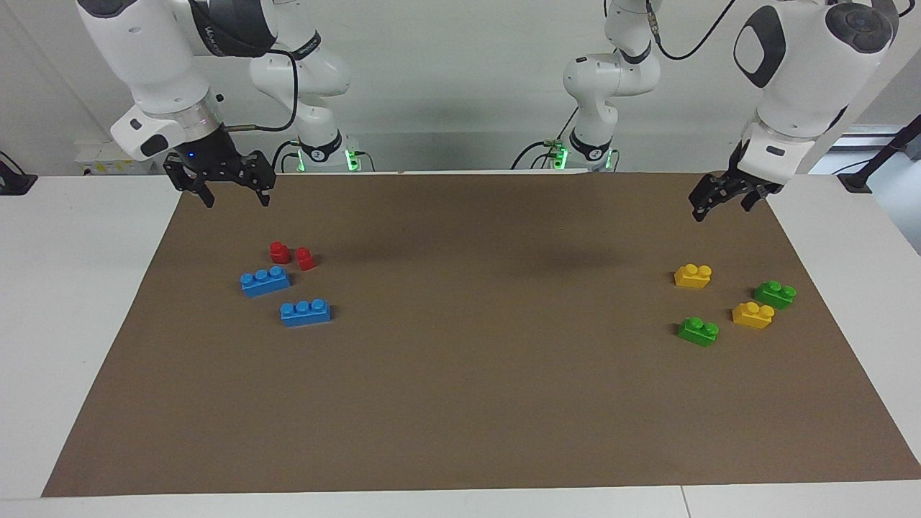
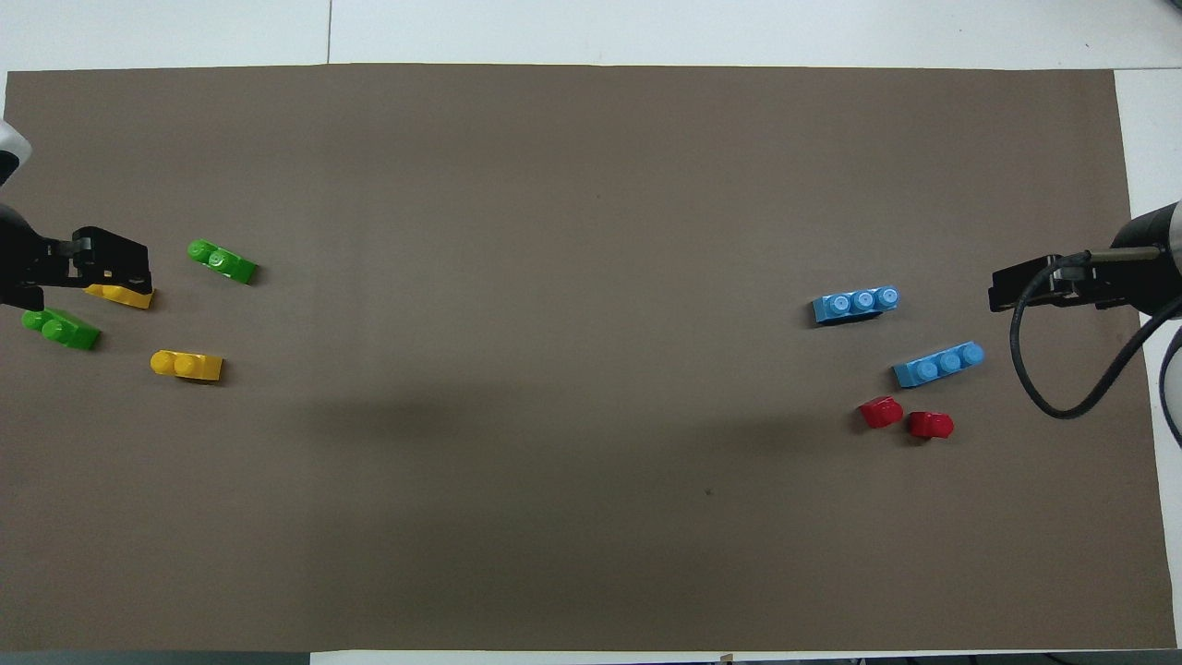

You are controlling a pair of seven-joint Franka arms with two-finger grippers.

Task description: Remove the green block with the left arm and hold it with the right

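Two green blocks lie on the brown mat (image 1: 460, 403) at the left arm's end. One green block (image 1: 775, 293) (image 2: 57, 329) is nearer to the robots. The second green block (image 1: 698, 331) (image 2: 222, 261) lies farther out, more toward the mat's middle. My left gripper (image 1: 723, 207) (image 2: 111, 263) hangs open and empty in the air over the blocks at that end. My right gripper (image 1: 236, 194) (image 2: 1002, 291) hangs open and empty over the mat's edge at the right arm's end.
Two yellow two-stud bricks (image 1: 693, 275) (image 1: 752, 314) lie among the green blocks. At the right arm's end lie two blue three-stud bricks (image 1: 265, 281) (image 1: 305, 312) and two small red pieces (image 1: 279, 252) (image 1: 306, 258).
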